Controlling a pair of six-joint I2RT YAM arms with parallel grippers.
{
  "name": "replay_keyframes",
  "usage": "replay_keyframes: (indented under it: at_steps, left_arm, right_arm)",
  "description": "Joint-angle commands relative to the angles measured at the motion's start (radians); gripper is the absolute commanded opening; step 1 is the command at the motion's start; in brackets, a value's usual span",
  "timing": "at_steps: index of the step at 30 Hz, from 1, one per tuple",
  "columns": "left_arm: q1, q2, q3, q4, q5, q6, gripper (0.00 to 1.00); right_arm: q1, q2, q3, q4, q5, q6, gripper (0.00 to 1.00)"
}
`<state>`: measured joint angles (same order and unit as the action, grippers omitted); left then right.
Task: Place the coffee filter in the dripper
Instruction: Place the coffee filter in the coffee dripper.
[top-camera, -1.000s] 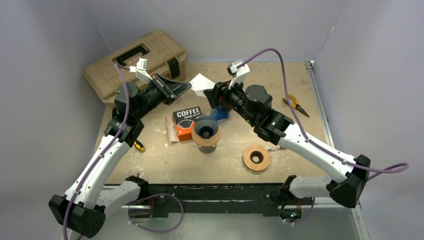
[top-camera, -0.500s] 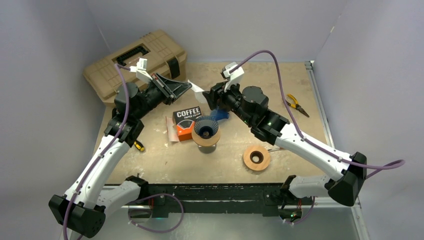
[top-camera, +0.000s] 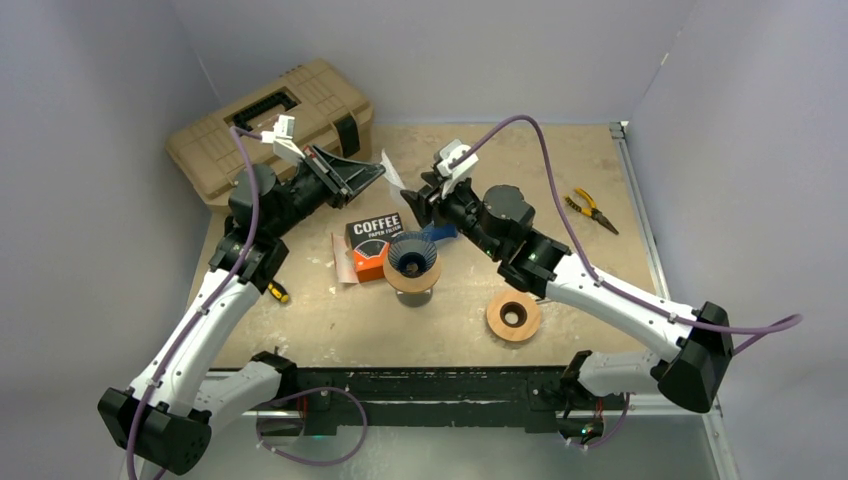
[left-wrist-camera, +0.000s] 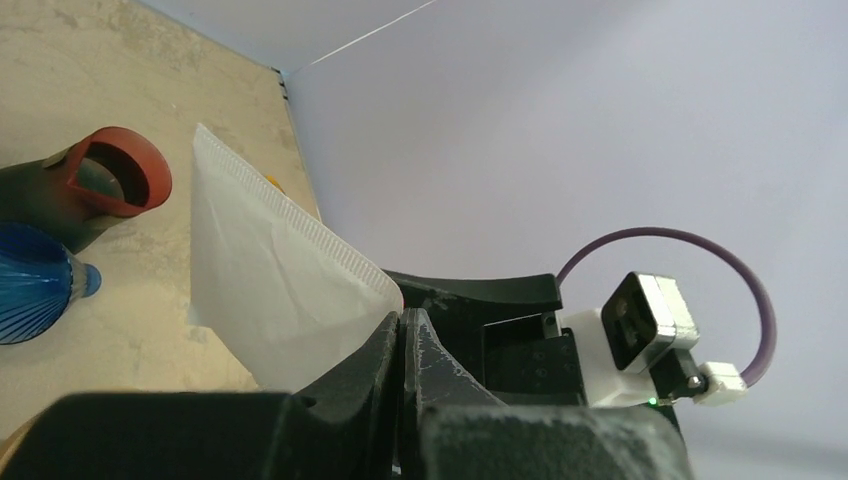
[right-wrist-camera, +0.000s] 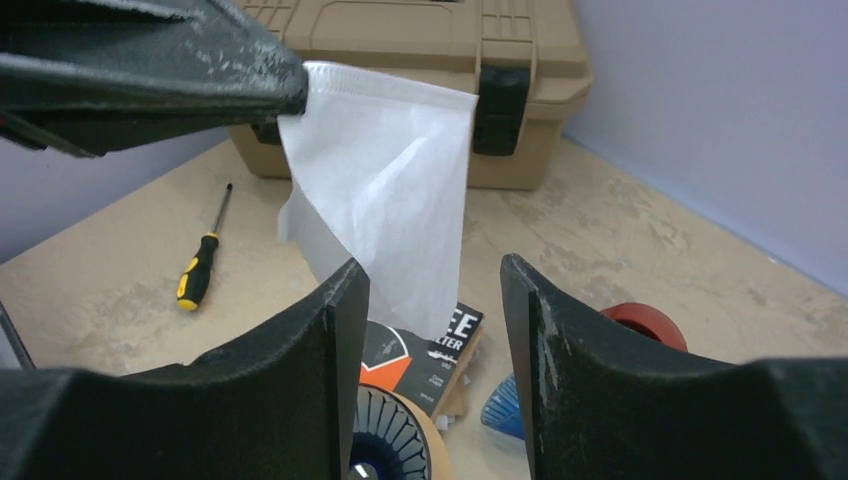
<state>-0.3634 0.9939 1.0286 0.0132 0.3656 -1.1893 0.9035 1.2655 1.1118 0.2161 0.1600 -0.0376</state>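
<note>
Top external view, going from the left: the tan toolbox (top-camera: 270, 125) sits shut at the far left, so I cannot see what it holds. A screwdriver (top-camera: 277, 291) lies nearer, beside my left arm. My left gripper (top-camera: 378, 174) is clamped fully shut on one upper corner of the coffee filter (top-camera: 392, 170). It holds the filter in the air beyond the dripper, where it shows only as a thin white sliver, edge-on.

In the right wrist view the filter hangs down from that pinch, with its long axis running top to bottom. Its lower part drops into the gap of my right gripper (right-wrist-camera: 435, 290). Those jaws stand roughly half open and hold nothing. The paper looks to be straight ahead of them and between the fingers, though I cannot tell whether either pad touches it. I judge that closing here would catch the lower half.

Just near of both grippers, the coffee filter box (top-camera: 375, 238) lies flat, touching the dripper (top-camera: 412, 258) on its left. The dripper's ribbed blue cone is open and has no paper in it. The right gripper is slightly the closer of the two to it. Further right, a wooden ring (top-camera: 513, 315) lies nearer to me, and pliers (top-camera: 590, 208) lie by the right edge.
</note>
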Motion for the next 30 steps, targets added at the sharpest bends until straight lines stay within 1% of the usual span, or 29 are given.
replay_keyframes:
  at_steps: [1,4,9,14,20,23,25,27,29,30]
  left_arm:
    - [-0.006,0.002,0.012,0.07,0.03,-0.038,0.0]
    - [-0.006,0.001,0.008,0.078,0.034,-0.055,0.0]
    - [-0.006,-0.02,-0.032,0.137,0.022,-0.115,0.0]
    - [-0.006,-0.022,-0.055,0.152,0.025,-0.141,0.0]
    - [-0.006,-0.016,-0.056,0.155,0.033,-0.147,0.0]
    - [-0.006,-0.01,-0.053,0.162,0.042,-0.145,0.0]
    - [-0.006,-0.008,-0.054,0.163,0.043,-0.145,0.0]
    - [-0.006,-0.009,-0.056,0.161,0.041,-0.137,0.0]
    - [-0.006,-0.01,-0.056,0.152,0.033,-0.123,0.0]
    - [-0.006,-0.013,-0.056,0.149,0.026,-0.116,0.02]
  right_arm:
    - [0.011,-0.045,-0.07,0.16,-0.05,-0.023,0.53]
    - [0.011,-0.036,-0.082,0.183,-0.063,-0.022,0.51]
    - [0.014,-0.016,-0.075,0.201,-0.051,-0.024,0.5]
    - [0.014,-0.019,-0.073,0.219,-0.006,-0.029,0.49]
    - [0.014,-0.03,-0.077,0.23,0.044,-0.055,0.43]
    - [0.014,-0.025,-0.075,0.228,0.034,-0.063,0.36]
    - [0.014,-0.018,-0.069,0.222,0.027,-0.065,0.28]
    - [0.014,-0.016,-0.06,0.206,0.021,-0.062,0.13]
    - [0.014,-0.021,-0.061,0.204,0.013,-0.057,0.0]
    - [0.014,-0.021,-0.059,0.201,0.012,-0.055,0.0]
